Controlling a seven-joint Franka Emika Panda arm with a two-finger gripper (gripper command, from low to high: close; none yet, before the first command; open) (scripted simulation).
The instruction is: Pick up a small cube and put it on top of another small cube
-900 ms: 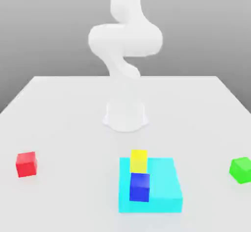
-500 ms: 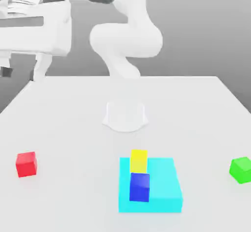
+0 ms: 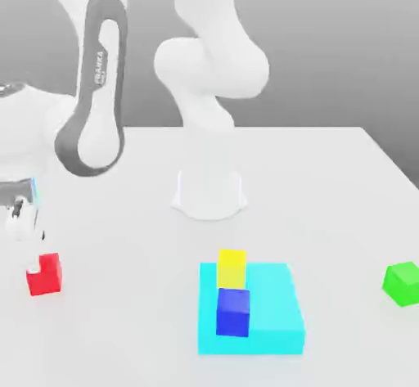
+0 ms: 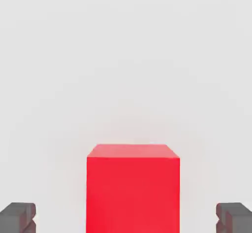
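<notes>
White desk (image 3: 327,181) under a plain grey backdrop; white Franka arm (image 3: 209,74) mounted on a round base at the desk's middle.

Red cube (image 3: 44,275): resting on the desk near its edge at the exterior view's left, partly masked by the hand above it.

Gripper (image 4: 126,219): low over the red cube, fingers (image 4: 17,217) spread wide, one on each side of the cube with clear gaps, gripping nothing.

Green cube (image 3: 403,283): on the desk near the opposite edge.

Cyan slab (image 3: 274,308): flat near the desk's front edge, carrying a yellow block (image 3: 232,268) and a blue cube (image 3: 233,312), standing apart.
</notes>
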